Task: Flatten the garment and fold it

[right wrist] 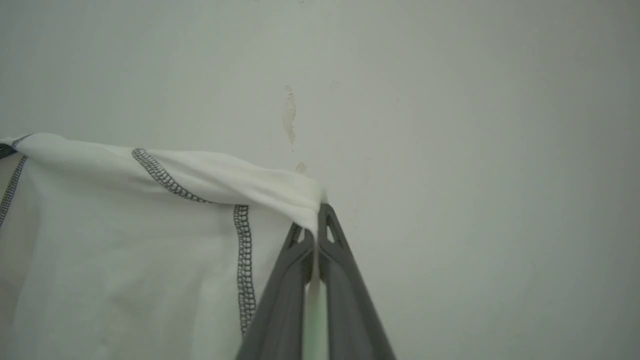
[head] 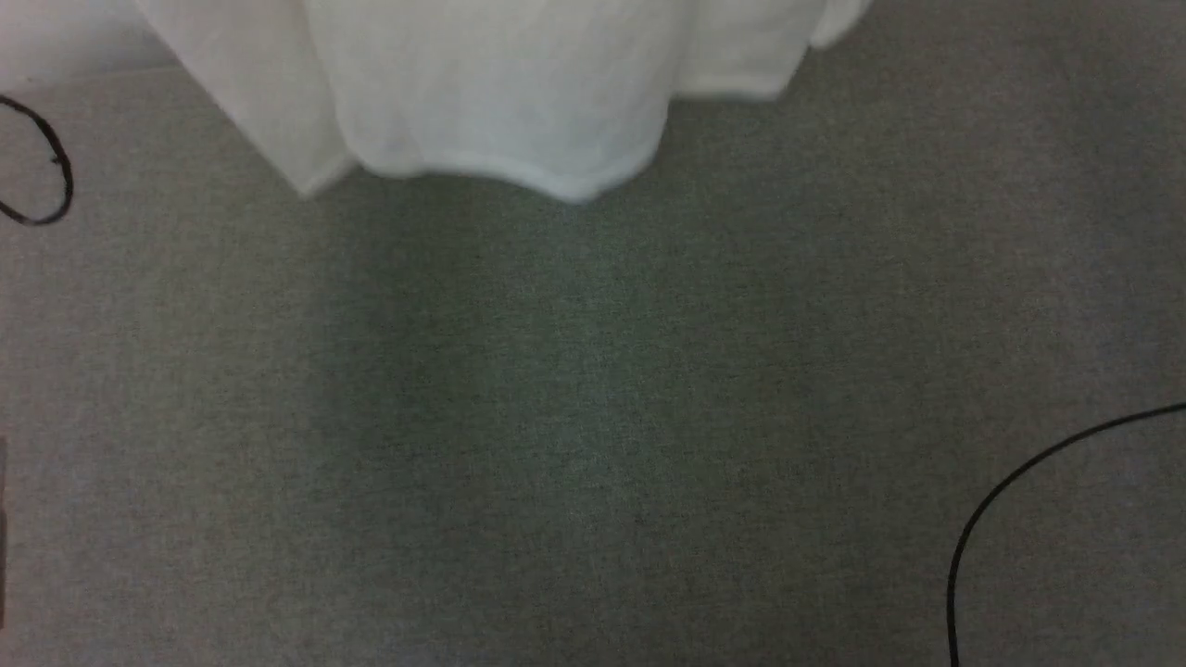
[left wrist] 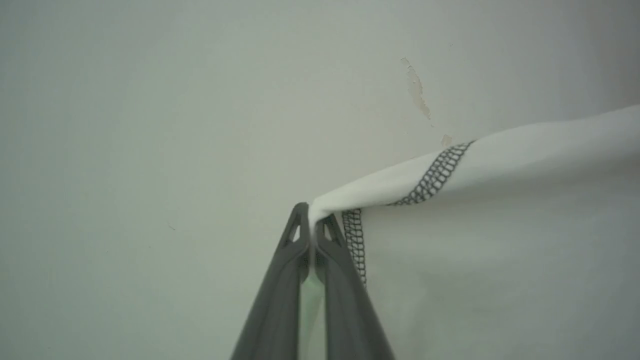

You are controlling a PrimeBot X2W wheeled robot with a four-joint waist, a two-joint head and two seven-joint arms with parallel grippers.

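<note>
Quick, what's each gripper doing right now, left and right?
Left gripper: closed, fingers pinching the garment by its top edge.
Right gripper: closed, pinching the same garment's top edge.

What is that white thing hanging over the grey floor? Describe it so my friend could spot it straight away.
Start at the grey carpet with thin black cables on it. Above it hangs the garment, a white shirt pinched along its top edge by the left gripper and right gripper. Dark zigzag stitching along its seams marks it out against the plain pale wall.
</note>
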